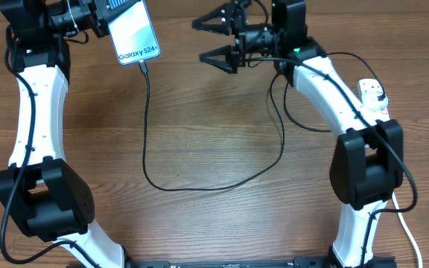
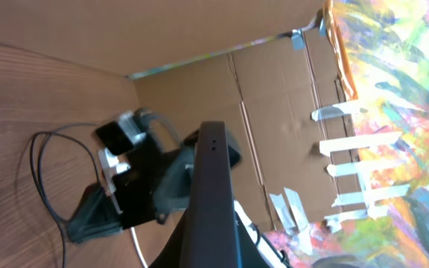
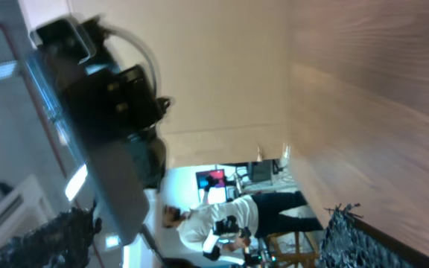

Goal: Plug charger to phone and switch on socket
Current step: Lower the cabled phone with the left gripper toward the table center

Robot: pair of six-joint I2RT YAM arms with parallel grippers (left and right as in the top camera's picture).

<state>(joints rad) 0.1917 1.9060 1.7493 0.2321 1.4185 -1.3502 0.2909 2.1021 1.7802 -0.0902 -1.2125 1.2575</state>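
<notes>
- The left gripper [image 1: 104, 21] is clamped tight on one end of the phone [image 1: 134, 33], up at the far left corner of the worktop [image 1: 214, 223].
- From above the phone faces up, its pale screen reading "Galaxy S24+", and its free end is angled towards the middle of the worktop.
- From the left wrist the phone shows only as a dark slab seen edge-on [image 2: 211, 201], running straight out from the camera, with a cardboard wall [image 2: 274, 97] behind it.
- The charger [image 1: 146, 134] meets the phone at its lower edge, with the small connector tip right against that edge.
- From there the thin black cable drops down the worktop, curves round in a wide loop and climbs back up towards the right arm. Its other end goes under that arm, and I cannot tell where it finishes.
- The right gripper [image 1: 213, 39] hangs just to the right of the phone with its jaws spread wide and nothing between them. It is clear of both the phone and the cable.
- The socket [image 1: 373, 92] lies at the right edge of the worktop, beside the right arm's elbow and well apart from both grippers. It is white with a red mark on top.
- Its white cord [image 1: 408, 231] trails down towards the near right corner.
- The right wrist view is too blurred to add anything.
</notes>
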